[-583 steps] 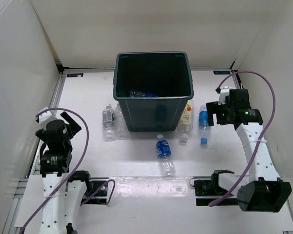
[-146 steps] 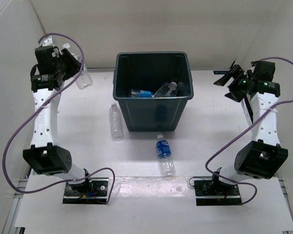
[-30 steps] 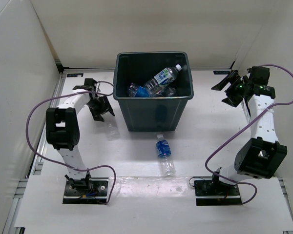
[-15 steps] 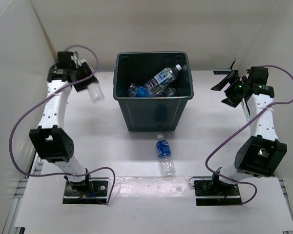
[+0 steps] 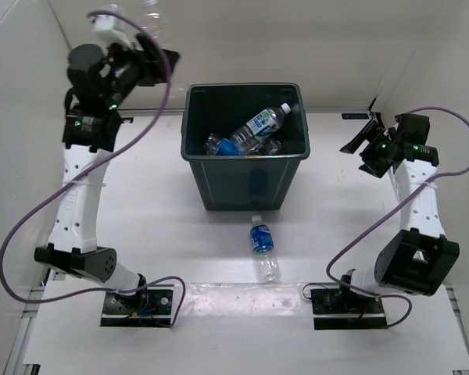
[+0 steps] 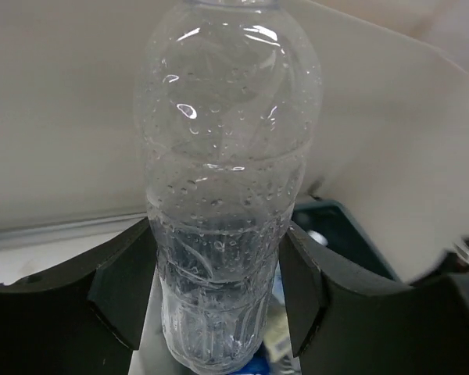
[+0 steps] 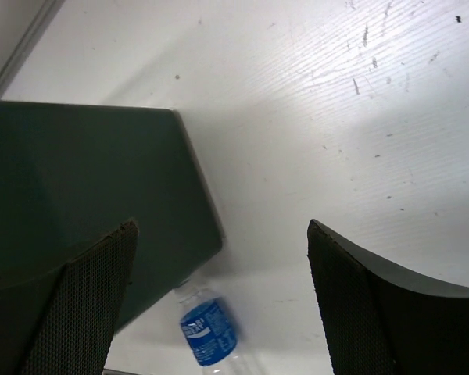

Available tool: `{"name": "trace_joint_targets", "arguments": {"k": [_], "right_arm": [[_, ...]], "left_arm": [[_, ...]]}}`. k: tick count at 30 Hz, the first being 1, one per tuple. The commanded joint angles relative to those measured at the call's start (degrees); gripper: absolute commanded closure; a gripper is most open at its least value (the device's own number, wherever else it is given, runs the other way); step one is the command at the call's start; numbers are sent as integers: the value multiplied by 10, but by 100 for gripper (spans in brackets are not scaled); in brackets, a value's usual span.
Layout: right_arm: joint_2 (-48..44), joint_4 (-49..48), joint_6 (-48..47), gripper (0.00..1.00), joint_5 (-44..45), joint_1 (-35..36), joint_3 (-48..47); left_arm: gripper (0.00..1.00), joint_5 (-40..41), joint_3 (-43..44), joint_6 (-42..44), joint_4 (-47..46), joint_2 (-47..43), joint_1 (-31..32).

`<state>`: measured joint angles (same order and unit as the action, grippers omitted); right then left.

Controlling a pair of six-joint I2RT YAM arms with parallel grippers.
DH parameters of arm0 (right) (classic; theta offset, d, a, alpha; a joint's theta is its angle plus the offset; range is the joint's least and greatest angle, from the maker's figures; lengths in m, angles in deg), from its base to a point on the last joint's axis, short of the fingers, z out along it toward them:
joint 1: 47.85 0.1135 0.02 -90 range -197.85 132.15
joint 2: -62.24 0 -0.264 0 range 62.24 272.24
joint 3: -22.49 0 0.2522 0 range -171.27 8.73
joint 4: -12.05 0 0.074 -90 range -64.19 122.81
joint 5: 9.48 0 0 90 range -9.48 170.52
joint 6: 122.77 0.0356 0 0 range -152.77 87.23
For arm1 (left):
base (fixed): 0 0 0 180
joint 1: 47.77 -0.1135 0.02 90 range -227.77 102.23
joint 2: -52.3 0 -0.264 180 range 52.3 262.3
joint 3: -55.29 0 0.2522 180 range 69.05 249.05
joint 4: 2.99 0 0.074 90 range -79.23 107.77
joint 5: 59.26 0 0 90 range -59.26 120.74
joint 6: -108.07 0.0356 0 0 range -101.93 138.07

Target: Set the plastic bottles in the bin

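Raised since half a second earlier, the left arm (image 5: 82, 187) is now stretched high. The clear bottle (image 6: 219, 195), which was hanging lower at the bin's 9 o'clock, is carried up toward its 10 o'clock. Everything else is left where it was.

Nearest the arm bases, a blue-labelled bottle (image 5: 262, 246) is seen lying on the desk (image 5: 336, 219). It is at 6 o'clock from the bin (image 5: 242, 158), just apart from the near wall, with its cap pointed toward the bin. The same bottle is caught at the lower edge of the right wrist view, beside the bin's corner.

Further back, the bin is set at the middle of the desk. Inside it a green-and-white-labelled bottle (image 5: 259, 123) is propped aslant, cap toward 1 o'clock, over a bottle with a blue label (image 5: 228, 146). How many more are lying beneath cannot be told.

At 3 o'clock from the bin, well apart from it, the right fingers (image 7: 86, 305) are spread wide and released, with nothing between them. Only bare desk, the bin's wall and the blue-labelled bottle are seen through the gap.

Farthest, the left fingers (image 6: 121, 285) are clenched on the clear bottle's body, one touching each side. The bottle is label-free, beaded with droplets and upright in the wrist camera's view, with a corner of the bin visible beyond it at 4 o'clock.
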<state>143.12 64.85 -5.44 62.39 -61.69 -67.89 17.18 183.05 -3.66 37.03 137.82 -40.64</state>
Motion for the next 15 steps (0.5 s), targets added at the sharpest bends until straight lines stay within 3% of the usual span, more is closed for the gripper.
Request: {"name": "trace_joint_targets", "arguments": {"k": [1, 2, 3, 5, 10, 15], "right_arm": [[-41, -5, -53, 10, 26, 4, 28], [-43, 1, -60, 10, 26, 5, 33], [-45, 1, -71, 10, 31, 8, 37], [-56, 5, -79, 10, 36, 22, 45], [-89, 15, -155, 10, 42, 55, 55], [-135, 30, -219, 10, -53, 69, 100]], "left_arm": [[38, -26, 32, 75, -15, 24, 89], [35, -23, 32, 85, -12, 27, 104], [17, -22, 28, 92, -5, 32, 117], [0, -14, 26, 121, 18, 36, 156], [0, 0, -18, 118, 16, 10, 155], [0, 2, -47, 142, 32, -33, 126]]}}
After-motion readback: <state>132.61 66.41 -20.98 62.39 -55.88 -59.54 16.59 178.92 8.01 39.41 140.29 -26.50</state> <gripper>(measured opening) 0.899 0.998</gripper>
